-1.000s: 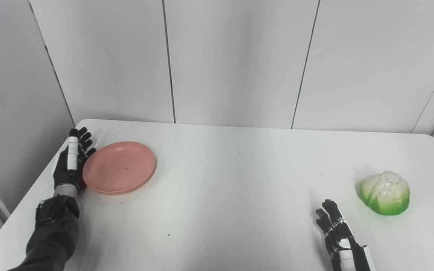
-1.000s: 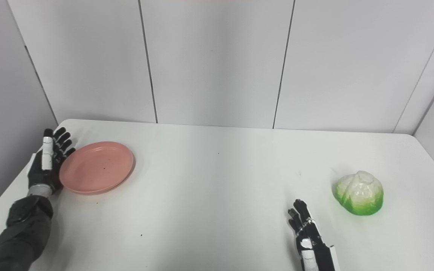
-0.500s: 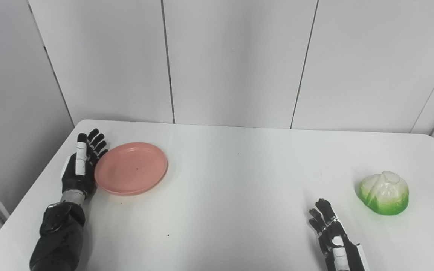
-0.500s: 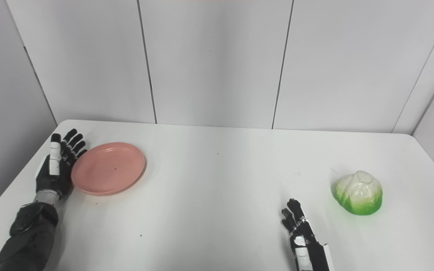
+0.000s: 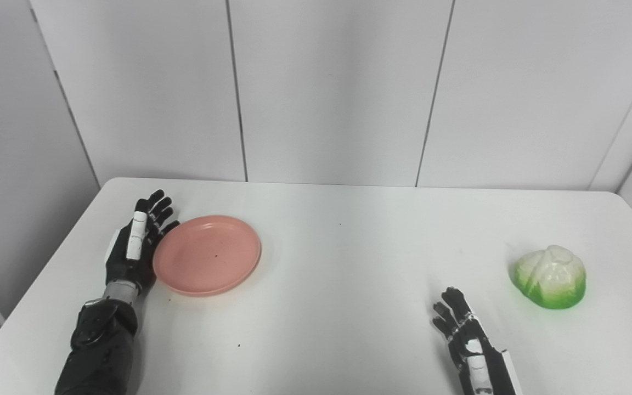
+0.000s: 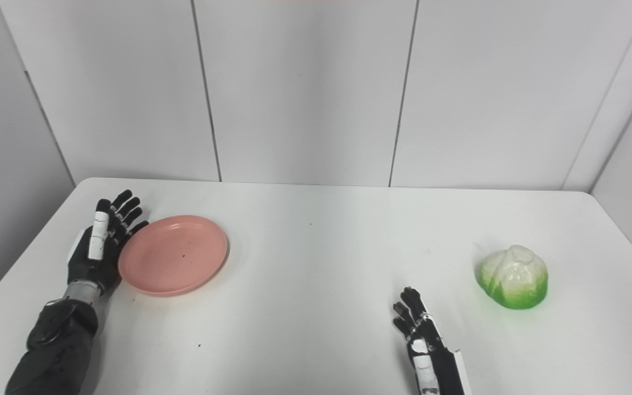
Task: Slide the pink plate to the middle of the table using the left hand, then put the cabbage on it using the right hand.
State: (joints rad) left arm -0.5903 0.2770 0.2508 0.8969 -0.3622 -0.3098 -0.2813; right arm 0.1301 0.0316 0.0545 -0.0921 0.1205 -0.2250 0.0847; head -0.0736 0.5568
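Observation:
A pink plate [image 5: 207,254] lies flat on the left part of the white table [image 5: 338,285]. My left hand [image 5: 136,247] is open, its fingers straight and its palm side against the plate's left rim. A green and white cabbage [image 5: 551,276] sits near the table's right edge. My right hand [image 5: 467,343] is open and empty, resting low at the front right, left of the cabbage and apart from it. The same scene shows in the right eye view, with the plate [image 6: 173,254] and the cabbage [image 6: 512,276].
Grey wall panels [image 5: 327,88] stand behind the table and along its left and right sides. The table's left edge [image 5: 47,269] runs close to my left arm.
My left hand has pushed the pink plate to the right along the table. The camera has also shifted a little. My right hand has drifted slightly left; the cabbage has not moved.

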